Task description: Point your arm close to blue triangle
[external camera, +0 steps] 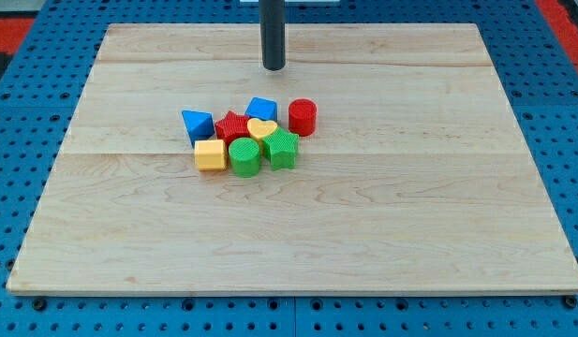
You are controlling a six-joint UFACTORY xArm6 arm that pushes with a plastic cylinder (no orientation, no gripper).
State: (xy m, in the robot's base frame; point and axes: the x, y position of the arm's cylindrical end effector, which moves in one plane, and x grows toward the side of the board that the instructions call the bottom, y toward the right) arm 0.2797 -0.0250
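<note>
Camera view: my tip (274, 67) has no jaws to spread or press, just a bare rod. Approach step, not there yet. Blue triangle (197, 124) sits toward view's bottom-left of tip, w/ clear board between. Next: slide that way, stop short of touching.

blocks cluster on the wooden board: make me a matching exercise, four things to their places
Column 1:
1. blue triangle block
2. red cylinder block
3. yellow cube block
4. my tip

Column 2:
a. cluster's right end
b. above the cluster, touching no block
c. cluster's left end
d. just below the blue triangle block

Pairs: 1-c, 2-a, 3-d, 4-b
</note>
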